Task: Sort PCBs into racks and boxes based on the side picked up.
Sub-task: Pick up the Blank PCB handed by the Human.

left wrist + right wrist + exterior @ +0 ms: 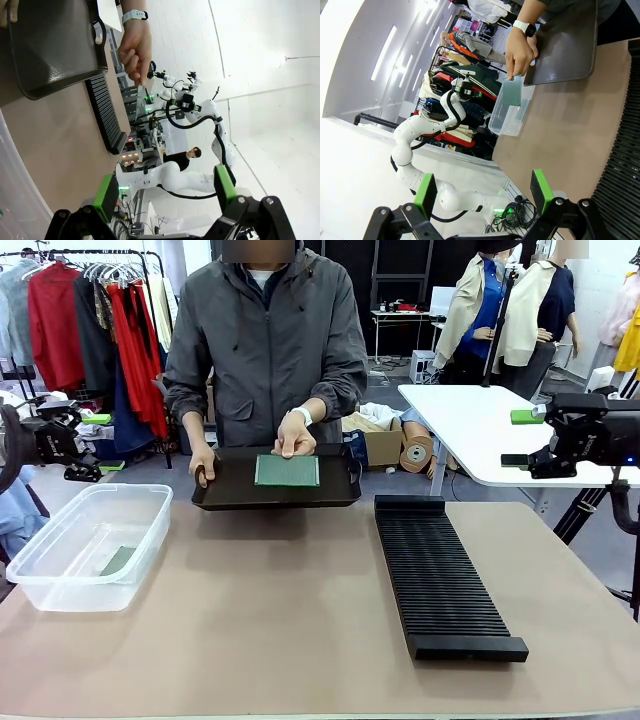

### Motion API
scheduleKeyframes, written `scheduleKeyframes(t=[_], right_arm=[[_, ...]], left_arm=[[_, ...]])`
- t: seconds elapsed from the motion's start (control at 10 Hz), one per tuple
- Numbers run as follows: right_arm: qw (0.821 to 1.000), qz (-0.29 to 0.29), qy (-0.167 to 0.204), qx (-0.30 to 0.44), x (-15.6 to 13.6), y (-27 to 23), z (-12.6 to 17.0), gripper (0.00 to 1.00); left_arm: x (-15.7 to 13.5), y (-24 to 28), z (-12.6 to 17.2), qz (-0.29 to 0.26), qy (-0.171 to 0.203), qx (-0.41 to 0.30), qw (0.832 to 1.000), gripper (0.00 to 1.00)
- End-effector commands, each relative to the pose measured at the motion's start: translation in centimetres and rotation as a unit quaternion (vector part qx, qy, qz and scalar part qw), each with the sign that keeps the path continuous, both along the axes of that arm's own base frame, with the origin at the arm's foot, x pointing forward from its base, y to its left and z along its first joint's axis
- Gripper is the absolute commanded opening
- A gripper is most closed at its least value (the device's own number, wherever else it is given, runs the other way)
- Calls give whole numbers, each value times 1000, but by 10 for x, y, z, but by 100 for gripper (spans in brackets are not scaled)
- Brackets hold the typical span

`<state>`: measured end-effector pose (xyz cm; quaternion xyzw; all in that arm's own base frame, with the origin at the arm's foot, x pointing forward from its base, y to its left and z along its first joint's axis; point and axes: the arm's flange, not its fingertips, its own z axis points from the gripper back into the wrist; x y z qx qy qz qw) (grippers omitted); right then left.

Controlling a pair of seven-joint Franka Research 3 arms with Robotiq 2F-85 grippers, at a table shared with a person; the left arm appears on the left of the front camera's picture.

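Your tan table (300, 630) spans the lower half of the front view. A person in a grey jacket (270, 340) stands at its far edge, upper centre. The long black slotted rack (440, 575) lies right of centre and runs from the far side toward the near edge. The clear plastic tub (40, 590) sits at the left of the frame, well apart from the rack.

Between them, at upper centre, is the black shallow tray (230, 490). One hand (203, 462) grips its left rim. You cannot tell whether the tray rests on the table or is lifted off it.

The other hand (295, 435), which wears a white watch, pinches the top edge of the held PCB (287, 471) over the tray. The board's lighter, patterned face is toward you. In the right wrist view it hangs upright from the fingertips. Whether its lower edge touches the tray is unclear.

A second PCB (118, 560), darker green, lies on the tub's floor near its right wall.

Your left gripper (165, 192) hangs at the left edge of the front view, above and behind the tub. Its jaws are spread wide with nothing between the green pads. Your right gripper (483, 192) is at the right edge, well clear of the rack — its jaws are equally wide and hold nothing.
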<state>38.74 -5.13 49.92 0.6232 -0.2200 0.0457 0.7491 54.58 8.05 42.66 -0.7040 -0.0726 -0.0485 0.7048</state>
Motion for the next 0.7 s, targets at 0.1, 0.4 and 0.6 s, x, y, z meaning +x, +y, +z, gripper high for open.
scheduleKeyframes(t=[0.1,0.4,0.6], right_arm=[[1000,0,0,0,0,0,0,100],[1000,-9,-14,-1,7,12,-12,100],[1000,-5,-19,-4,14,21,-18,100]], left_arm=[[-3,0,5,0,0,7,1000,100],[-3,0,5,0,0,7,1000,100],[-3,0,5,0,0,7,1000,100]])
